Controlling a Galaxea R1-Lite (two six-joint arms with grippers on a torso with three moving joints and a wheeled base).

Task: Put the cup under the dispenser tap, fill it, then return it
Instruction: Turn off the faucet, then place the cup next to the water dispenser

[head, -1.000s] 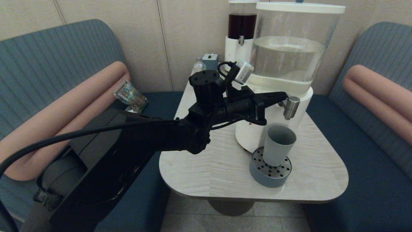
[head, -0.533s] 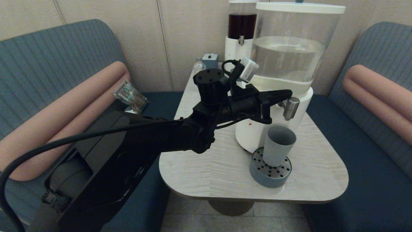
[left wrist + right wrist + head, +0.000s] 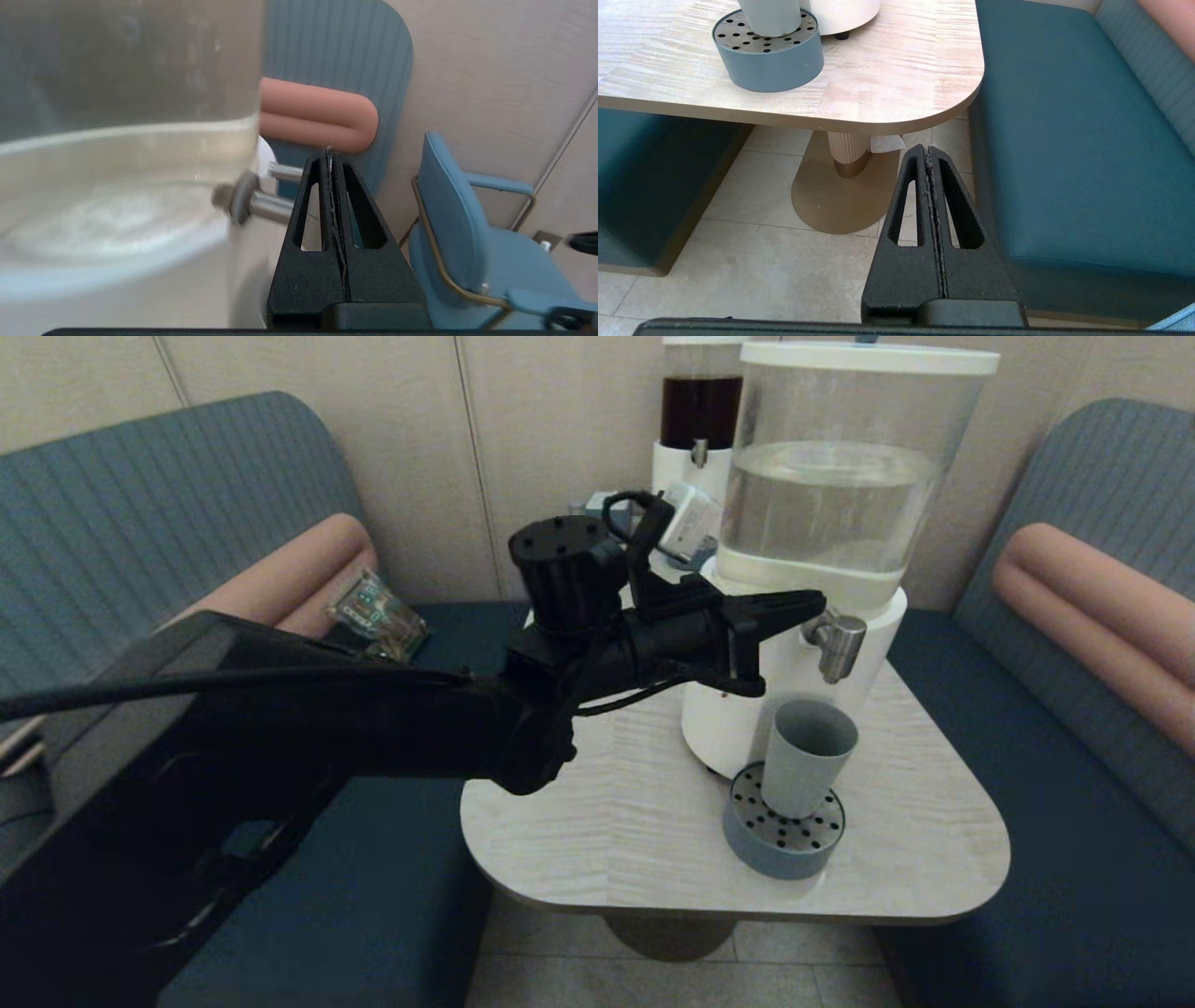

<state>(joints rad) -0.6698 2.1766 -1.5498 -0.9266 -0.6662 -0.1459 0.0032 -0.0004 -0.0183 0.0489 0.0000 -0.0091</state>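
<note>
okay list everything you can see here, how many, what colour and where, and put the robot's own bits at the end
Tapered matte cup: one, grey-blue, upright on the drip tray under the tap.
Round perforated drip tray: one, grey-blue, table front.
Stubby metal dispenser tap: one, brushed silver, above the cup.
Big clear-tank dispenser: one, white base, pale liquid, on the table.
Slim dispenser: one, dark red liquid, behind the big one.
Rounded wood-grain table: one, pale.
Padded booth seats: two, teal, either side.
Armchair: one, blue, beyond the booth.
Left gripper: black, shut, tips beside the tap.
Right gripper: black, shut, low beside the table.
</note>
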